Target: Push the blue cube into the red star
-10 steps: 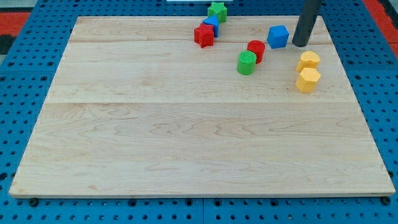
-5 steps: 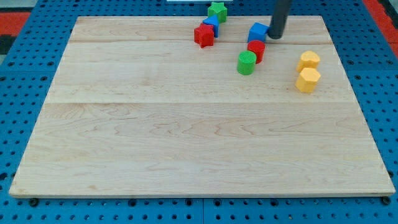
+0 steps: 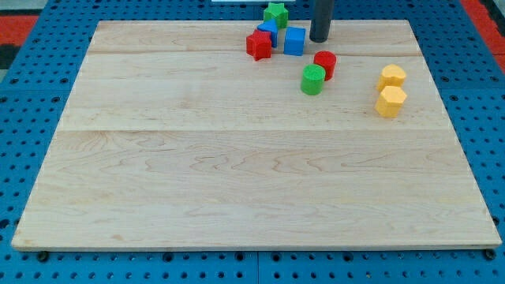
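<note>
The blue cube (image 3: 294,41) sits near the view's top, just right of the red star (image 3: 258,45), with a small gap between them. My tip (image 3: 319,39) stands at the cube's right side, close to it or touching. Another blue block (image 3: 268,31) lies behind the red star, touching it.
A green star (image 3: 275,13) lies at the board's top edge. A red cylinder (image 3: 325,64) and a green cylinder (image 3: 313,80) sit together below the tip. Two yellow blocks (image 3: 391,76) (image 3: 390,101) lie at the view's right. The wooden board (image 3: 237,173) is ringed by blue pegboard.
My tip has slid left along the top of the board, pushing the blue cube left from beside the yellow blocks' side to just right of the red star.
</note>
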Robot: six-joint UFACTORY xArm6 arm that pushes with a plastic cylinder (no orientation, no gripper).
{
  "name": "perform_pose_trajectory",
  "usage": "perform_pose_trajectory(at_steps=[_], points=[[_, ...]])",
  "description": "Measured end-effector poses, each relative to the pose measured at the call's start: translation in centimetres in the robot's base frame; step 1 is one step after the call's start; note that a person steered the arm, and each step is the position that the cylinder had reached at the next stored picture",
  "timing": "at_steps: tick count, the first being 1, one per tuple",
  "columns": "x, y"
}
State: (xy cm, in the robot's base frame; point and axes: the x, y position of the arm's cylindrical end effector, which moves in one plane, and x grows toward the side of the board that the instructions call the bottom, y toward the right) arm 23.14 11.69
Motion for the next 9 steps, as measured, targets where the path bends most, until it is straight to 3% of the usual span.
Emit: perform_pose_trajectory(at_steps=[2,5,7,9], points=[[1.4,-1.3],[2.8,-9.0],[5.3,-11.2],[6.6,-18.0]])
